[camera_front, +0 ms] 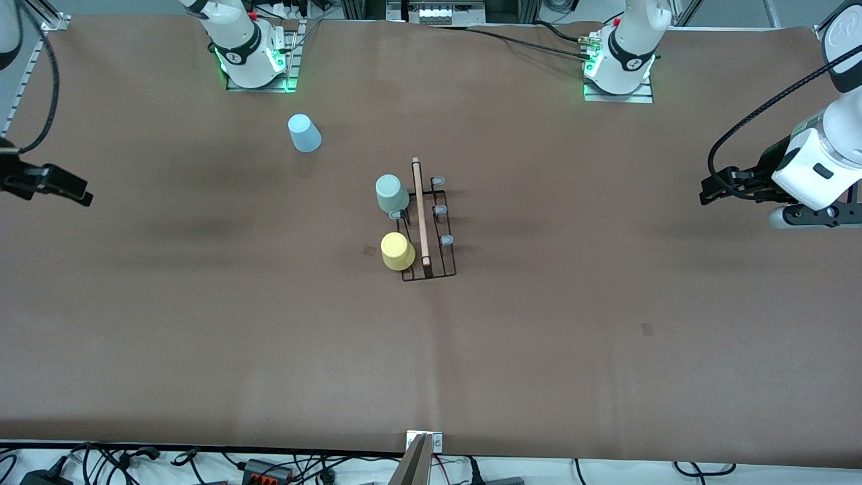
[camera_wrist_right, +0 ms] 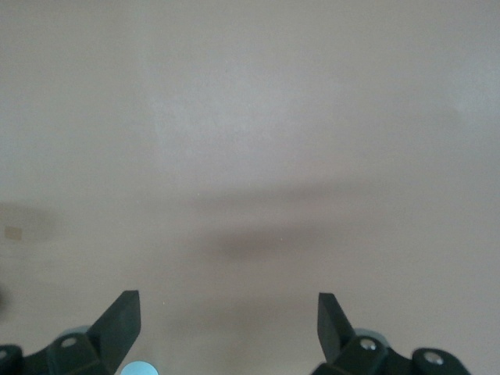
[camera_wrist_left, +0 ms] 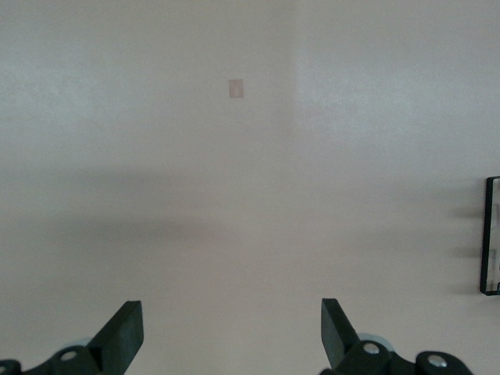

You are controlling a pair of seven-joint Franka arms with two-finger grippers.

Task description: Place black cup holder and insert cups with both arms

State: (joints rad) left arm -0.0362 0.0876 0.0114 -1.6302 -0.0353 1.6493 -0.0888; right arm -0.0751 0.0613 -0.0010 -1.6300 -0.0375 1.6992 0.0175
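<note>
The black cup holder (camera_front: 439, 269) stands mid-table with its wooden rod handle (camera_front: 420, 209) on top. A mint green cup (camera_front: 391, 193) and a yellow cup (camera_front: 397, 251) sit upside down on its pegs, on the side toward the right arm's end. A light blue cup (camera_front: 304, 133) stands upside down on the table near the right arm's base. My left gripper (camera_front: 706, 194) hangs open and empty over the left arm's end of the table, also seen in the left wrist view (camera_wrist_left: 232, 336). My right gripper (camera_front: 86, 197) is open and empty over the right arm's end, also seen in the right wrist view (camera_wrist_right: 228, 328).
Several pale grey-tipped pegs (camera_front: 439, 210) on the holder are bare. The holder's edge (camera_wrist_left: 491, 234) shows in the left wrist view. Small tape marks (camera_front: 647, 329) lie on the brown table cover. Cables run along the table edge nearest the front camera.
</note>
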